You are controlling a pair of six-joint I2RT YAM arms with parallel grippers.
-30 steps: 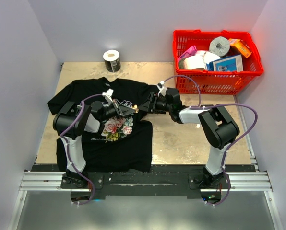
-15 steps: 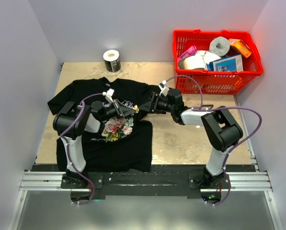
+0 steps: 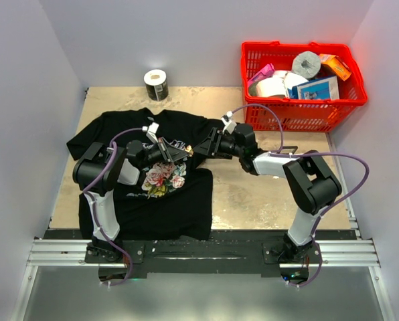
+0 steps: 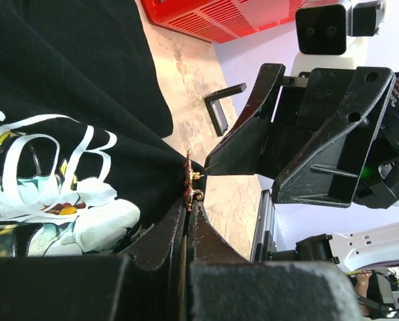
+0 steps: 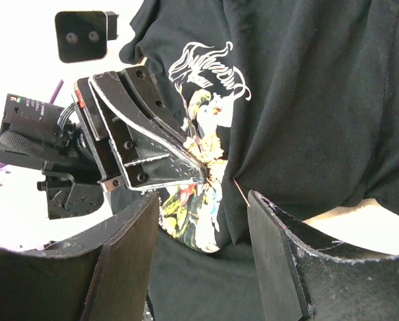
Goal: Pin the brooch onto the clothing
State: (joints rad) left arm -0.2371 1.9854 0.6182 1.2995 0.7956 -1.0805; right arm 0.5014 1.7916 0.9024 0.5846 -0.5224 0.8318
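Tiny reddish brooch [image 4: 188, 176], seemingly edge-on, between left claw [image 4: 188, 204] tips

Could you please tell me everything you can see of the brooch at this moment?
The brooch is tiny and seen edge-on: a thin reddish piece with small gold-coloured metal bits glinting on its side. It stands at the tips of the shut left fingers, which pinch it, against a peak of black T-shirt fabric drawn up to it. One of the open right fingers points at it from the other side, very close; whether they touch cannot be told. Its face is hidden.
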